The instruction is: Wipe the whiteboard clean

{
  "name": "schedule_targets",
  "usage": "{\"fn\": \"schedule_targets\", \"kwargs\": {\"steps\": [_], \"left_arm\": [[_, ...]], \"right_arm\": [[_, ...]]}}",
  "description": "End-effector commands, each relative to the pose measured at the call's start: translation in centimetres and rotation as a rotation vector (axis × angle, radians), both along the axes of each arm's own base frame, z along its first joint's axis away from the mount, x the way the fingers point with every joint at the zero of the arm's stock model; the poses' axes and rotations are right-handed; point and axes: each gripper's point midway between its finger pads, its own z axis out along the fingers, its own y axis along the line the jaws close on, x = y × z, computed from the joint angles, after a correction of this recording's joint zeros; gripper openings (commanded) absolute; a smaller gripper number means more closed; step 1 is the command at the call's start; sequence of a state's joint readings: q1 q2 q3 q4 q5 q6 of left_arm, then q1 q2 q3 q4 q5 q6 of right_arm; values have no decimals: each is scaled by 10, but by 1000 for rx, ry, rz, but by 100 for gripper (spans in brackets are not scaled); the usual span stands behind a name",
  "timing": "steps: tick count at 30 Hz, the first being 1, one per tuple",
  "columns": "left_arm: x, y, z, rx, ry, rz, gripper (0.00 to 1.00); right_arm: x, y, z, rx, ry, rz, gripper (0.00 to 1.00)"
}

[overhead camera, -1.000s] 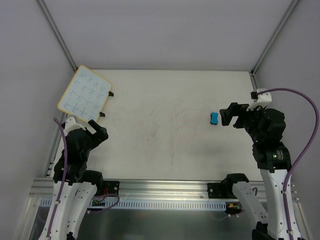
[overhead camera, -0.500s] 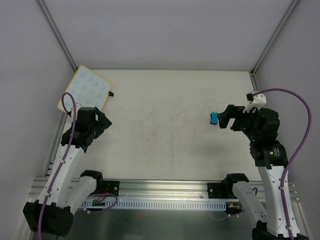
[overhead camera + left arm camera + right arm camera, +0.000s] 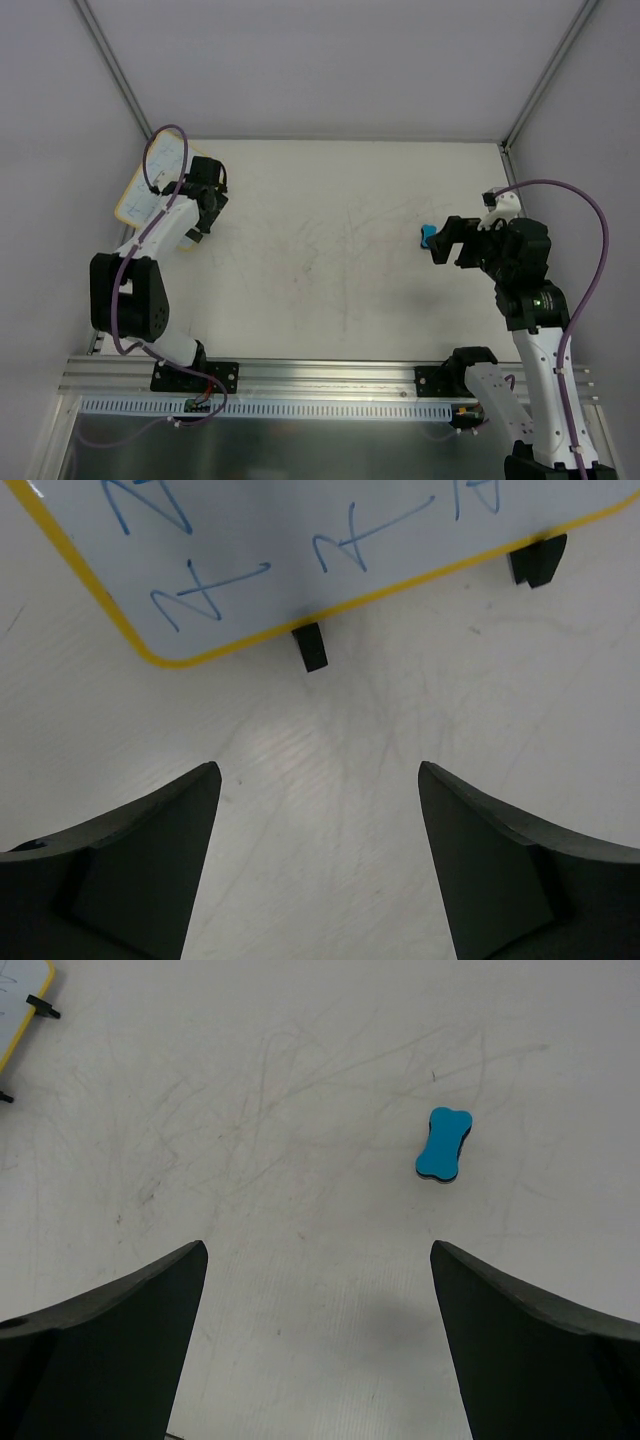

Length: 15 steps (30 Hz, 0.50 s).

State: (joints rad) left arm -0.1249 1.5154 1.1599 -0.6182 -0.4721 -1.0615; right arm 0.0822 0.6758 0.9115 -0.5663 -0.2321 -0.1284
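Whiteboard [image 3: 300, 540], yellow-rimmed, blue scribbles across it, lies at far left corner of bench [image 3: 320, 300]. Left jaws hover spread just beside its tabbed edge, nothing between them. Right jaws spread wide above bench, small blue eraser [image 3: 442, 1145] lying ahead, untouched.

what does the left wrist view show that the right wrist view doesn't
Only the left wrist view: the blue scribbles on the whiteboard up close, with its yellow rim and both black tabs just ahead of the open left hand. Only the right wrist view: the blue eraser lying on the table, ahead of the open right hand and untouched. Both: the whiteboard, though the right wrist view catches only its corner at the far top left, and scuffed white table between empty fingers.
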Motion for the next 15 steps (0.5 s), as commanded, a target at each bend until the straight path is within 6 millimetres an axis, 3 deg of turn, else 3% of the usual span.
{"fn": "schedule_targets", "kwargs": {"steps": [1, 8, 15], "left_arm": [[22, 16, 3, 53, -45, 138, 79], [48, 22, -25, 47, 4, 199, 72], [50, 35, -55, 55, 63, 254, 65]], "right_arm": [[-2, 9, 0, 29, 0, 39, 99], [-5, 12, -3, 32, 4, 68, 99], [-6, 16, -5, 25, 6, 96, 99]]}}
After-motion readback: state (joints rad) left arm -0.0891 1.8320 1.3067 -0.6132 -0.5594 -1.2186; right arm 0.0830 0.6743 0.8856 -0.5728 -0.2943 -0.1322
